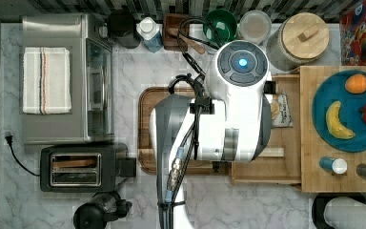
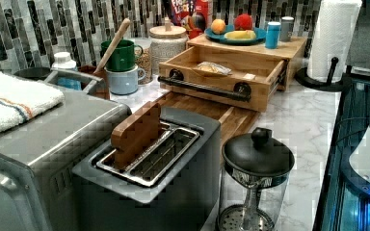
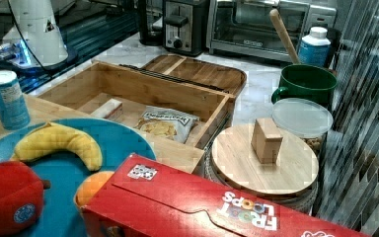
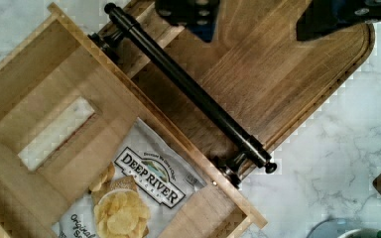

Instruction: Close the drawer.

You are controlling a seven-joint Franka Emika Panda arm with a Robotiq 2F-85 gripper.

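The end effector [image 4: 250, 15] is seen in the wrist view as two dark fingers [image 4: 186, 12] set apart with nothing between them, so it is judged open, and it is held above the dark brown rounded-corner wooden board [image 4: 273, 74], just outside the long black cylindrical bar handle [image 4: 188, 87]. That handle is fixed by two black brackets to the front wall of the light tan rectangular wooden drawer [image 4: 54, 79], which is pulled well out of the light wood slab cabinet [image 2: 289, 48] carrying the blue plate [image 2: 235, 37] of fruit. In the top view the drawer [image 1: 286, 162] is found just to the top view's left of that slab, largely covered by the white and grey arm [image 1: 228, 114]. A white and yellow bag of potato chips [image 4: 139, 193] lies flat on the drawer floor, below the rim. The closing push is judged not yet begun. It would best be done by lowering the fingers to handle height on the board side, with contact made near the middle of the bar so that the drawer is not skewed. The push should then be kept straight along the slide direction until the front wall meets the cabinet. The board on the white marbled surface [image 4: 322, 163] should be cleared during the descent.
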